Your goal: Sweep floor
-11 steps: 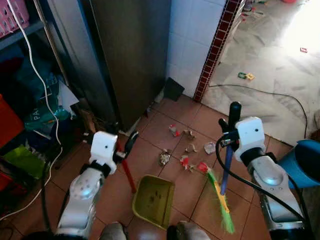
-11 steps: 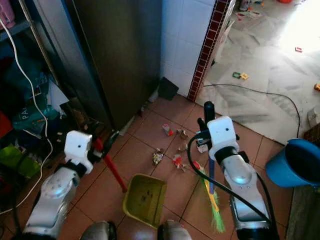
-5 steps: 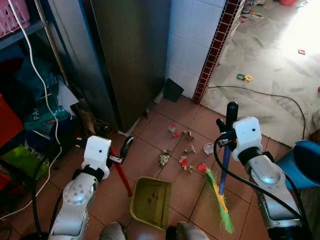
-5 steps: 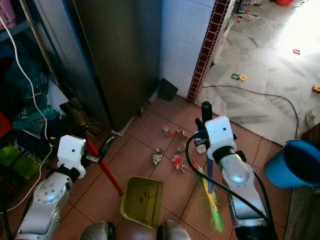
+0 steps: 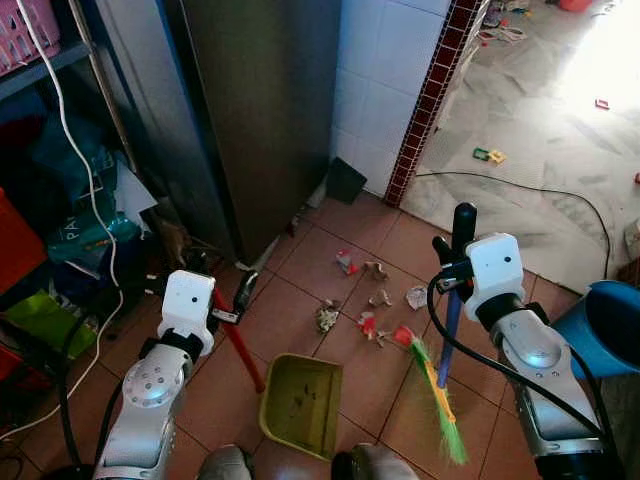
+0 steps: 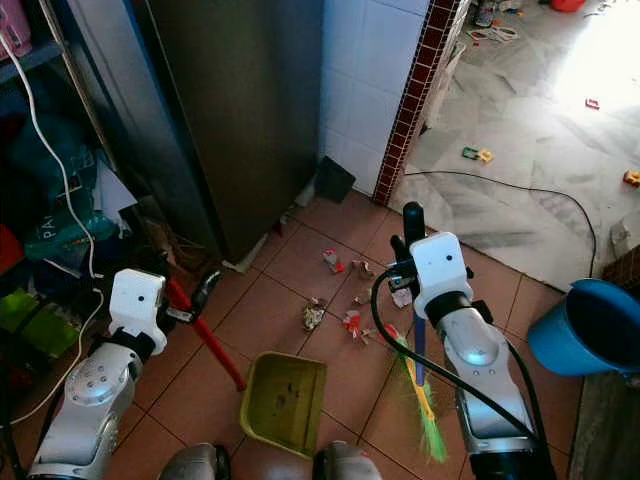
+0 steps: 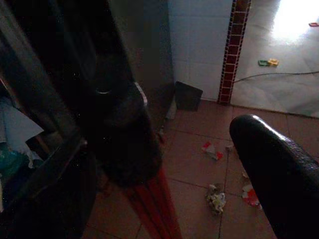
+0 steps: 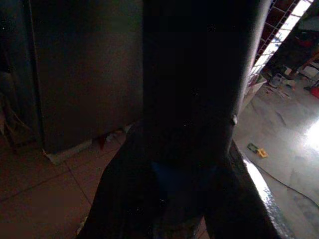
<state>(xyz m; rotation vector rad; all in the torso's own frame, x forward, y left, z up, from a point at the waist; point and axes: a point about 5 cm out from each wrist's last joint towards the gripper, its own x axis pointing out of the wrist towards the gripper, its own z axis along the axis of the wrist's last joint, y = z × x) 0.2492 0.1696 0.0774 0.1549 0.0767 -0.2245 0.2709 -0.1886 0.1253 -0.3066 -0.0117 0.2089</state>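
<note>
Robot over a tiled floor, broom and dustpan in its grippers.
At lower centre the olive dustpan sits flat, its red handle between the left gripper's open fingers; the right gripper grips the blue-shafted broom, bristles down right of the pan, litter scraps just beyond.

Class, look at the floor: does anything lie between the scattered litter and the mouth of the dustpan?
Nothing visible does. The litter lies on bare tiles just beyond the green dustpan, whose open mouth faces it. The broom's bristles rest off to the right of that path.
</note>
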